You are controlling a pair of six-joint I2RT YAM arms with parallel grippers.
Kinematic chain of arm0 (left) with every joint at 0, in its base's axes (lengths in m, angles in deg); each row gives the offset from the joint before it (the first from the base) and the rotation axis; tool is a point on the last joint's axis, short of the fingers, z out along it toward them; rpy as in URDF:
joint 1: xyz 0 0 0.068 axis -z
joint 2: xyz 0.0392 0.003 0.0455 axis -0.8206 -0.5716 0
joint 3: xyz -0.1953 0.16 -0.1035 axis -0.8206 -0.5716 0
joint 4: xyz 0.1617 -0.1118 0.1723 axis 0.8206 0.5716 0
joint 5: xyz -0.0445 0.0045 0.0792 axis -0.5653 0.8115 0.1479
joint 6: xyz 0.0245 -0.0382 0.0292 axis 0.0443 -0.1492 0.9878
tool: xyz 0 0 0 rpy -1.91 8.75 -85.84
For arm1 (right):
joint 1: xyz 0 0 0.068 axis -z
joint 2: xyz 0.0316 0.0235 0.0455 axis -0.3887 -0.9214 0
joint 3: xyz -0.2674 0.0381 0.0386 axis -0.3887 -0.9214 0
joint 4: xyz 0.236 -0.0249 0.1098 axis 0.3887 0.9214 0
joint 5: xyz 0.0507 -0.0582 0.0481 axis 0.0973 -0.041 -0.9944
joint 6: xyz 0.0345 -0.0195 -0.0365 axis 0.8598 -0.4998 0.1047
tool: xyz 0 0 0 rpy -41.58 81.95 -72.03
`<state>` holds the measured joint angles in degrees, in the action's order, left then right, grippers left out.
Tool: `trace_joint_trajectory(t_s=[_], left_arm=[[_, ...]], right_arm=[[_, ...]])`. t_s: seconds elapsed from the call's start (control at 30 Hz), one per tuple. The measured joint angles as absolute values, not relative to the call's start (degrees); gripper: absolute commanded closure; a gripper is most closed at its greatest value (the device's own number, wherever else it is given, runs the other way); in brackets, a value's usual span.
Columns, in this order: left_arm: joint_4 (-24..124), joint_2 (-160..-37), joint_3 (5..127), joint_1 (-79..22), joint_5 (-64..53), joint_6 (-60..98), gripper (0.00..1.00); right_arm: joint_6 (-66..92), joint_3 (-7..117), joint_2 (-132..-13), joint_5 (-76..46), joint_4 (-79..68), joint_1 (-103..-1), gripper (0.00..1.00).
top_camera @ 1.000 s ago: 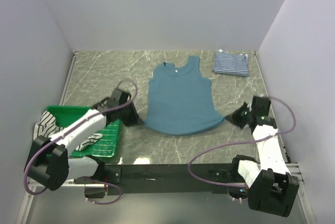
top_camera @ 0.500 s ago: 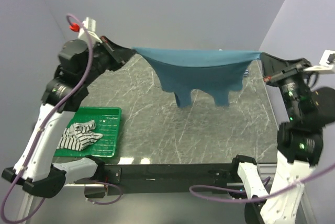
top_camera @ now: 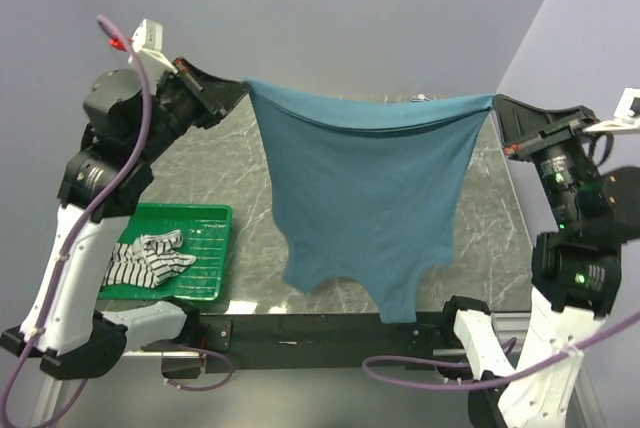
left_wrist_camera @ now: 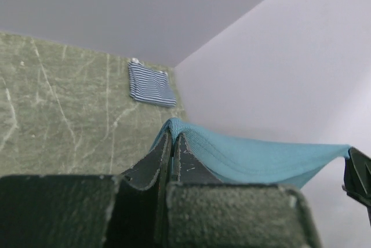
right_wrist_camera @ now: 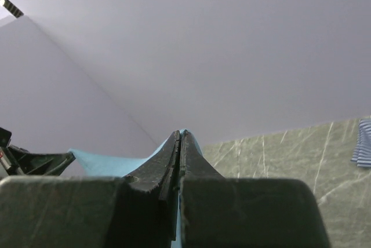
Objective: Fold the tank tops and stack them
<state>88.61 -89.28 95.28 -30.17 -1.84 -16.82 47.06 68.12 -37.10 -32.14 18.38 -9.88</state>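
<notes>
The plain teal-blue tank top [top_camera: 365, 198] hangs stretched in the air between both grippers, hem up and straps down near the table's front edge. My left gripper [top_camera: 243, 89] is shut on its left hem corner [left_wrist_camera: 191, 143]; the pinch shows in the left wrist view [left_wrist_camera: 173, 137]. My right gripper [top_camera: 496, 105] is shut on the right hem corner, which also shows in the right wrist view [right_wrist_camera: 181, 134]. The fine navy-and-white striped tank top [left_wrist_camera: 151, 84] lies folded at the far right of the table and shows in the right wrist view too [right_wrist_camera: 363, 142]. The black-and-white striped tank top [top_camera: 150, 256] lies crumpled in the basket.
A green plastic basket [top_camera: 205, 248] stands at the near left of the marble table [top_camera: 250, 178]. Grey walls close in the left, back and right sides. Both arms are raised high above the table.
One second ago the teal top lay flat with the grippers at its hem corners. Both arms lifted it high; since half a second ago it has swung toward the front and hangs at full length.
</notes>
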Motion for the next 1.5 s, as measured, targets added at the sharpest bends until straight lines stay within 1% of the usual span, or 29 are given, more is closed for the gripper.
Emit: trace_joint_trajectory(t_s=[0.23, 0.37, 0.47, 0.6, 0.67, 0.7, 0.77, 0.83, 0.87, 0.93, 1.03, 1.07, 1.1, 1.23, 1.27, 1.37, 1.5], left_arm=[[82.90, -99.46, 96.03, -37.56, -6.97, -16.86, 0.99], [80.15, -109.86, 102.47, -42.93, -12.37, -17.06, 1.00], [76.96, -118.26, 110.23, -46.69, -16.24, -17.63, 0.99], [73.88, -131.44, 128.68, -50.74, -21.60, -19.96, 1.00], [71.30, -134.48, 132.81, -52.31, -23.91, -21.47, 0.99], [70.01, -134.56, 132.55, -53.01, -25.05, -22.13, 0.99], [66.34, -132.25, 127.17, -54.08, -26.60, -23.00, 0.99], [64.63, -128.71, 119.83, -54.61, -27.54, -23.07, 0.99], [62.84, -125.56, 113.21, -54.69, -27.80, -23.13, 0.99], [61.18, -120.64, 102.39, -54.65, -28.53, -23.42, 0.99], [57.42, -112.36, 82.02, -53.47, -28.72, -23.33, 0.99], [57.35, -110.61, 77.03, -53.01, -28.77, -23.29, 0.99], [57.37, -108.64, 70.94, -52.22, -28.63, -23.07, 0.99], [58.47, -104.84, 50.24, -47.11, -27.21, -21.74, 1.00], [58.73, -104.44, 46.17, -45.71, -26.65, -21.43, 0.99], [62.51, -103.35, 36.40, -41.91, -24.70, -20.99, 0.99], [68.00, -100.01, 32.31, -38.02, -20.33, -20.51, 0.99]], right_arm=[[49.39, 60.93, -44.03, -34.59, 11.14, -9.90, 1.00], [51.36, 61.47, -52.03, -36.08, 5.88, -10.75, 1.00], [52.48, 66.04, -61.21, -36.23, 3.65, -12.48, 1.00], [52.76, 80.77, -74.52, -36.25, 4.89, -14.25, 1.00], [52.76, 87.22, -78.70, -36.25, 4.69, -14.42, 1.00], [52.78, 89.69, -80.09, -36.27, 4.80, -14.45, 1.00], [52.74, 91.07, -80.55, -36.27, 4.21, -14.49, 1.00], [52.70, 87.05, -78.15, -36.62, 2.38, -14.58, 1.00], [52.76, 84.36, -76.71, -36.80, 2.03, -14.62, 1.00], [52.85, 73.25, -71.50, -36.95, -1.36, -14.73, 1.00], [53.68, 52.58, -63.40, -37.10, -4.40, -14.75, 1.00], [53.88, 45.54, -61.25, -37.06, -4.92, -14.75, 1.00], [53.98, 39.33, -59.85, -36.93, -4.49, -14.77, 1.00], [52.59, 22.24, -58.02, -34.39, 2.16, -14.82, 1.00], [52.17, 18.11, -56.97, -33.43, 4.04, -14.82, 1.00], [51.12, 11.38, -53.78, -32.36, 9.22, -14.82, 1.00], [49.46, 9.80, -52.40, -30.48, 13.37, -14.80, 1.00]])
